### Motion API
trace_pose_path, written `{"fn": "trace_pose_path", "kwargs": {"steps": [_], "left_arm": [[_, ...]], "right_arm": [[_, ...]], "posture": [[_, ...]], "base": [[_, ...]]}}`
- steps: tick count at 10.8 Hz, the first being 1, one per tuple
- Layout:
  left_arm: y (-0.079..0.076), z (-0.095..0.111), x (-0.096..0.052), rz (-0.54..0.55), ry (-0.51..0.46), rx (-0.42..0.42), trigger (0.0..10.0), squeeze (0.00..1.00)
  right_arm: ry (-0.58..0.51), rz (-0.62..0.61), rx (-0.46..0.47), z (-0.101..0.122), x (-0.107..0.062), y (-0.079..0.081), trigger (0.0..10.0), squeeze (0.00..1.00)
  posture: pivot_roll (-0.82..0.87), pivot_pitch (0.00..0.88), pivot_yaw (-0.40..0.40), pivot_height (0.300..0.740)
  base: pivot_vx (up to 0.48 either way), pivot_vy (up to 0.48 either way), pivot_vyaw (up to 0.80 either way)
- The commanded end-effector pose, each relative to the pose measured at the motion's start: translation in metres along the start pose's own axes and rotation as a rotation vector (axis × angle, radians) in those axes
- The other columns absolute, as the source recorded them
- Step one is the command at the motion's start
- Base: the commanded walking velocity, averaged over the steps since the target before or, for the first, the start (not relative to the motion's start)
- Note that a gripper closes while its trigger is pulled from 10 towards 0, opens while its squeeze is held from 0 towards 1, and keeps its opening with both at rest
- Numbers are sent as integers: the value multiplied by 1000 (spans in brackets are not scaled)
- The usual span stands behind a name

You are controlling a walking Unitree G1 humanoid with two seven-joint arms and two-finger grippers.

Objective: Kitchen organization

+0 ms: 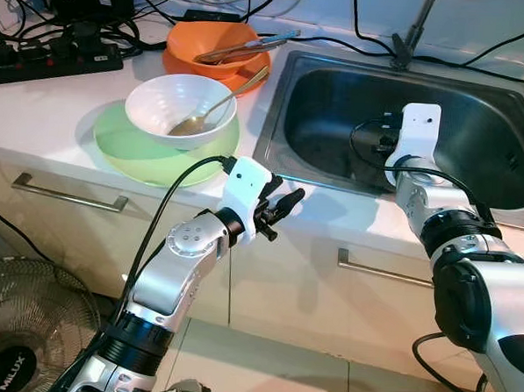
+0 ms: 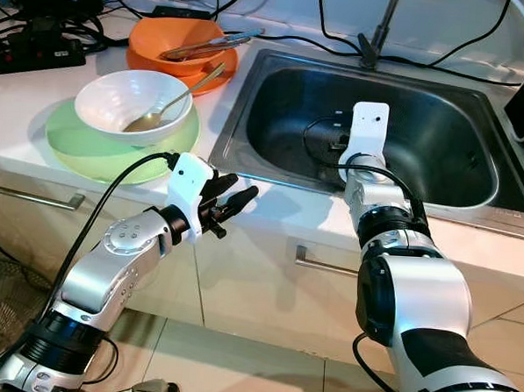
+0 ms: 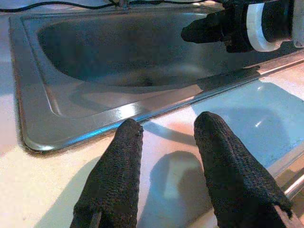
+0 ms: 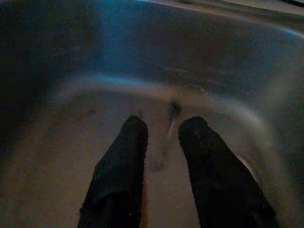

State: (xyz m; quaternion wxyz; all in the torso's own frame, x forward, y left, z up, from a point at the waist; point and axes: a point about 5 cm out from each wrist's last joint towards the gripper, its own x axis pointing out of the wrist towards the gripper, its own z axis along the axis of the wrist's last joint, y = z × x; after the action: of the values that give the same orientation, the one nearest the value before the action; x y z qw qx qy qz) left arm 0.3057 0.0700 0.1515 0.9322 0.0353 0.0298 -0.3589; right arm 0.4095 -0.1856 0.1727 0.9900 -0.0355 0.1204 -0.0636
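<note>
Currently logged: my right pincer [image 4: 161,142], fingers spread, down in the sink [image 1: 293,97], straddling a thin utensil [image 4: 168,128] lying along them. Left pincer [image 1: 283,206] spread over the table [image 1: 37,118] edge; bowls well left.
</note>
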Motion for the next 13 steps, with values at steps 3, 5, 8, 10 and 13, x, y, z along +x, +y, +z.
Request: {"fn": "trace_pose_path", "kwargs": {"steps": [3, 5, 8, 10, 13], "left_arm": [[0, 5, 0, 33, -40, 46, 10000, 0], [4, 7, 1, 67, -66, 51, 10000, 0], [7, 6, 2, 96, -82, 62, 10000, 0], [8, 5, 0, 107, -88, 69, 10000, 0], [9, 5, -1, 125, -104, 66, 10000, 0]], "right_arm": [[-245, 25, -31, 44, -2, 10, 10000, 0], [-438, 49, -3, 60, -11, 8, 10000, 0], [-576, 95, -2, 42, -28, 5, 10000, 0], [-657, 110, -26, 24, -54, -5, 10000, 0], [-686, 127, 0, 5, -82, -5, 10000, 0]], "posture": [[125, 88, -57, 740], [98, 78, -53, 740], [71, 68, -43, 740], [50, 64, -32, 740], [42, 70, -25, 740]], "base": [[0, 0, 0], [0, 0, 0], [0, 0, 0], [0, 0, 0], [0, 0, 0]]}}
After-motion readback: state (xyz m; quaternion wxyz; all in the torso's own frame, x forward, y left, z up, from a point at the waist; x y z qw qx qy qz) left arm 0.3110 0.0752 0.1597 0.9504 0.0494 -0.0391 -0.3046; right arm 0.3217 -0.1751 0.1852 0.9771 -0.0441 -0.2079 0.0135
